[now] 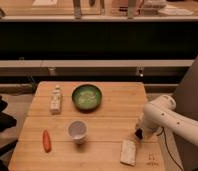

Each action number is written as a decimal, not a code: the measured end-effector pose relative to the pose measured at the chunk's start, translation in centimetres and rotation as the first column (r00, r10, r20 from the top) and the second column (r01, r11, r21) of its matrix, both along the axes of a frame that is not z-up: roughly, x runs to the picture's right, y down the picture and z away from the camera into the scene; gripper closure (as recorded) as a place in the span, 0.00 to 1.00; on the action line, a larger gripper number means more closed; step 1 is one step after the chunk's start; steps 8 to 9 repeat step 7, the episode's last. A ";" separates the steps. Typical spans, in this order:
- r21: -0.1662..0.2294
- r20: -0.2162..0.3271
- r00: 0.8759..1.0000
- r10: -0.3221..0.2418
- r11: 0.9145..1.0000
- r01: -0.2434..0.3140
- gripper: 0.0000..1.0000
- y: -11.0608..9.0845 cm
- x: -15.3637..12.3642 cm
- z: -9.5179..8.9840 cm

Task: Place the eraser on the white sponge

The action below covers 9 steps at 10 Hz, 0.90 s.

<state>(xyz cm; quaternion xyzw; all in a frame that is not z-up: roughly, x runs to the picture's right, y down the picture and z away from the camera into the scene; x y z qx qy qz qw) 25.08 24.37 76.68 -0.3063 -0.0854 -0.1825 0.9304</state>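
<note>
The white sponge [128, 151] lies flat on the wooden table [112, 107] near its front right corner. My gripper [139, 133] hangs at the end of the white arm [162, 116], low over the table, just behind and slightly right of the sponge. A small dark shape shows at the gripper's tip. I cannot tell whether it is the eraser. No black block lies in the open anywhere on the table.
A green bowl [87, 96] sits at the table's back middle. A white labelled bottle [55, 100] lies at the back left. A white cup [77, 130] stands in the middle front. An orange carrot [46, 140] lies at the front left.
</note>
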 end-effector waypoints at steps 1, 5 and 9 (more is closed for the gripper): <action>0.000 0.000 1.000 -0.004 1.000 0.004 0.99 0.1 0.1 0.0; 0.001 0.005 1.000 -0.021 1.000 0.021 0.99 0.2 0.0 -0.2; 0.005 0.007 0.999 -0.034 0.999 0.034 0.99 0.0 0.1 -0.3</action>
